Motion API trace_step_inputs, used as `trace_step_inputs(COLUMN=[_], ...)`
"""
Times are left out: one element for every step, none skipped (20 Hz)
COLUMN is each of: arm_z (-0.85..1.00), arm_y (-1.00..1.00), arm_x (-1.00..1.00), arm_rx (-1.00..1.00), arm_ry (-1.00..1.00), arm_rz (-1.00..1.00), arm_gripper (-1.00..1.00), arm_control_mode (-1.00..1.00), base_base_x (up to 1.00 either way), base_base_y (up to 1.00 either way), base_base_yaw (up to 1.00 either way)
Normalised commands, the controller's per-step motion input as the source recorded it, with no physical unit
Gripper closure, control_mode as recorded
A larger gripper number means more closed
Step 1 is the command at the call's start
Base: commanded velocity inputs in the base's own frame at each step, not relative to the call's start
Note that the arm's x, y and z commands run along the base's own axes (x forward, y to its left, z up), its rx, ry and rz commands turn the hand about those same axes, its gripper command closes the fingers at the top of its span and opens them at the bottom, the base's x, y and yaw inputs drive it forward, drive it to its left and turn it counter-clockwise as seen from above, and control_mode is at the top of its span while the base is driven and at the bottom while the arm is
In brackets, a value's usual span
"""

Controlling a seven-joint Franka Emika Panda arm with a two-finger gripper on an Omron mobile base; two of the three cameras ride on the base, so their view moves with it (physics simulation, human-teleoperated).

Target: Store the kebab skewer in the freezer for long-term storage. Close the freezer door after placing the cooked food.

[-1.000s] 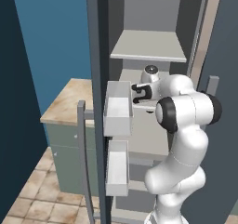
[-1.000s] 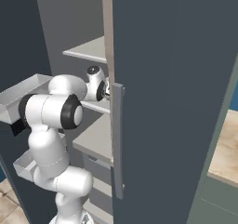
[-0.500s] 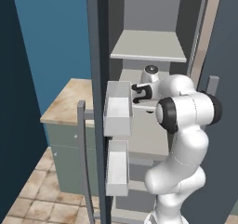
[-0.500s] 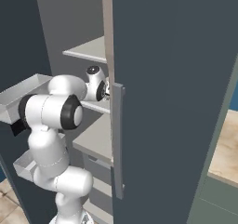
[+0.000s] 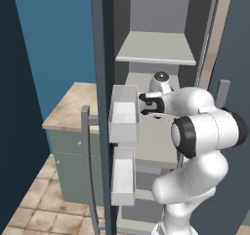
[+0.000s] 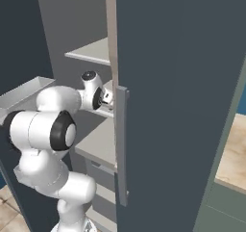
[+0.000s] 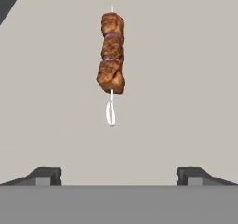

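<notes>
Kebab skewer (image 7: 111, 60): lying on the pale grey shelf (image 7: 186, 79) inside the freezer (image 5: 156, 48), at 12 o'clock from the fingertips, apart from them
Gripper (image 7: 119, 175): jaws spread wide, holding nothing
Freezer door (image 5: 100, 58): standing open

kebab skewer (image 7: 111, 56) on pale shelf (image 7: 186, 79), beyond open claw (image 7: 119, 175)

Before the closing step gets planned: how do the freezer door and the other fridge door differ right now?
The freezer door stands swung open, edge-on to the left base view; the other door is shut. The freezer door shows its inner side with two pale bins; the other door shows a plain outer face. Both are slate-grey with a grey bar handle. The gripper is open, and the kebab skewer lies free on the shelf.
</notes>
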Motion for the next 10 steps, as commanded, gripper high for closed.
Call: trace_step_inputs(arm_z=[0.17, 0.16, 0.16, 0.21, 0.23, 0.23, 0.29, 0.25, 0.22, 0.27], arm_y=[0.19, 0.16, 0.13, 0.05, 0.0, 0.0, 0.0, 0.0, 0.0, 0.0], arm_x=[-0.65, -0.62, -0.61, -0.64, -0.64, -0.61, -0.53, -0.45, -0.3, -0.19], arm_rx=[0.0, 0.0, 0.0, 0.0, 0.0, 0.0, 0.0, 0.0, 0.0, 0.0], arm_ry=[0.0, 0.0, 0.0, 0.0, 0.0, 0.0, 0.0, 0.0, 0.0, 0.0], arm_rz=[0.0, 0.0, 0.0, 0.0, 0.0, 0.0, -0.01, -0.02, -0.04, -0.05], arm_gripper=[-1.0, -1.0, -1.0, -1.0, -1.0, -1.0, -1.0, -1.0, -1.0, -1.0], arm_control_mode=[-1.0, -1.0, -1.0, -1.0, -1.0, -1.0, -1.0, -1.0, -1.0, -1.0], base_base_x=[0.0, 0.0, 0.0, 0.0, 0.0, 0.0, 0.0, 0.0, 0.0, 0.0], base_base_y=[0.0, 0.0, 0.0, 0.0, 0.0, 0.0, 0.0, 0.0, 0.0, 0.0], base_base_yaw=[0.0, 0.0, 0.0, 0.0, 0.0, 0.0, 0.0, 0.0, 0.0, 0.0])
